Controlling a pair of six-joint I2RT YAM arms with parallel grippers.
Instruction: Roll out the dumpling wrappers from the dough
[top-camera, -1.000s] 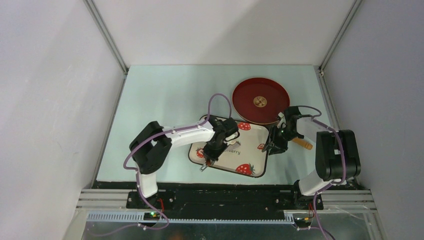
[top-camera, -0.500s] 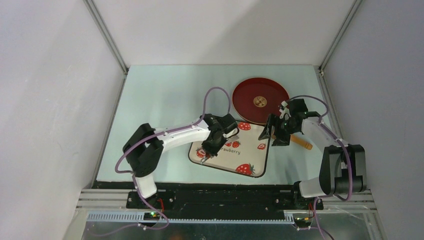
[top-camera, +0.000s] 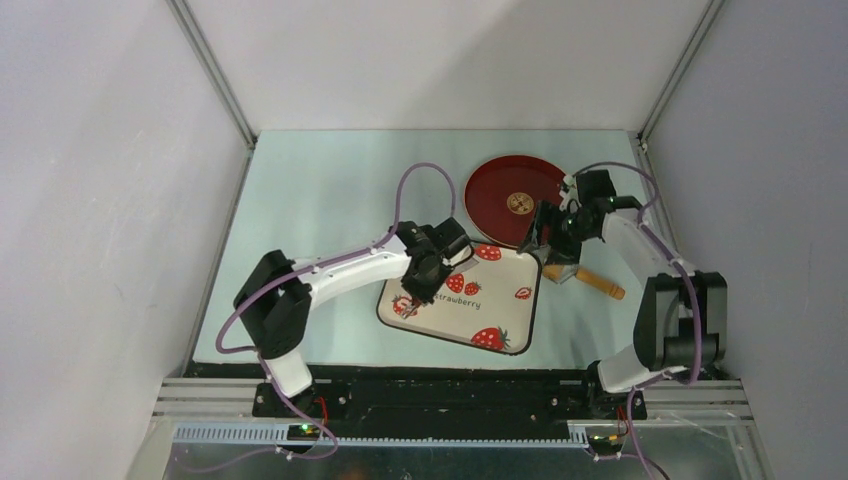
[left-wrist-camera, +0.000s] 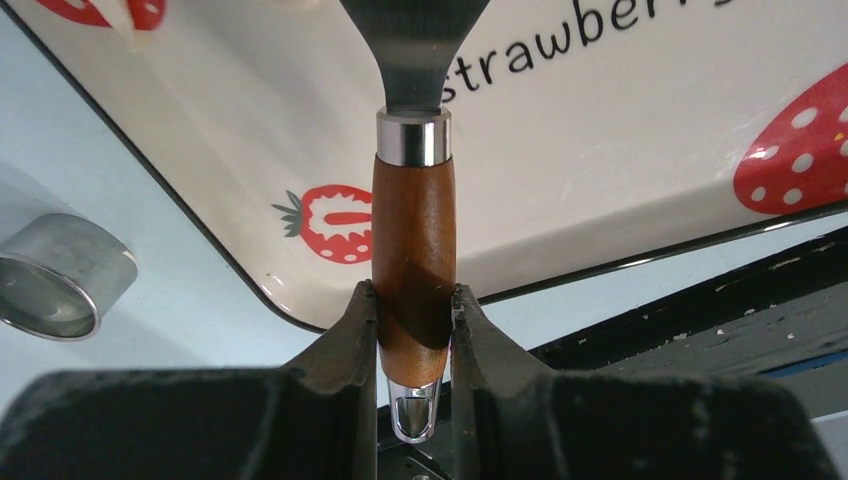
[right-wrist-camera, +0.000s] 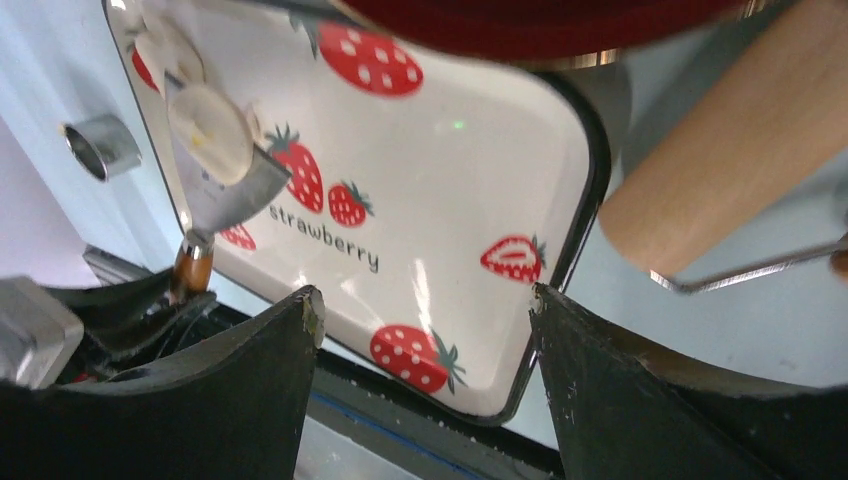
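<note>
The top camera looked down from behind the arm bases (top-camera: 288, 385) over the bench (top-camera: 330, 190). The left wrist camera sat close over the strawberry tray (left-wrist-camera: 600, 150), sighting along its gripper (left-wrist-camera: 413, 297); the right wrist camera saw that tray from farther back.

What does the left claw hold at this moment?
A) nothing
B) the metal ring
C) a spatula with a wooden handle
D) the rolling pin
C: the left claw is shut on the wooden handle of the spatula, while the rolling pin lies loose and the metal ring stands beside the tray.
</note>
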